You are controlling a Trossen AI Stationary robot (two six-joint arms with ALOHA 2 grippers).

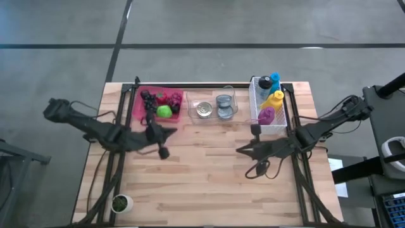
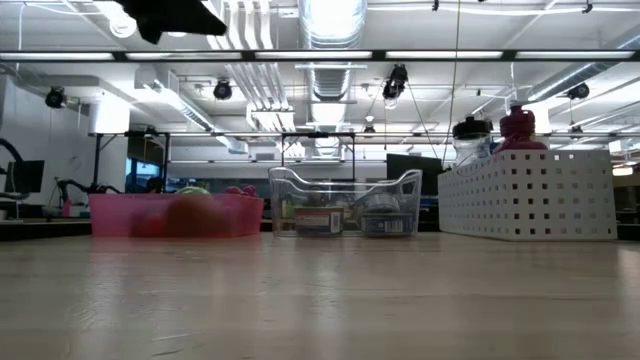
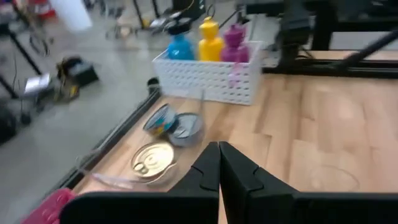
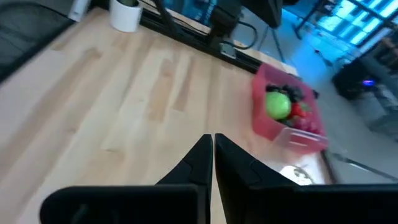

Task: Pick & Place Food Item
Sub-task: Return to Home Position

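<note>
Recorded the table as pale wood planking, matt, with visible grain and seams. Noted the pink bin as translucent plastic with a smooth wall. Noted the transparent bin as clear plastic, glossy at the rim. Identified the white basket as matt, perforated plastic. Found the can lid in bright, reflective metal. Found the green apple smooth and shiny. Logged the left gripper as dark and matt; exact material not determined.
</note>
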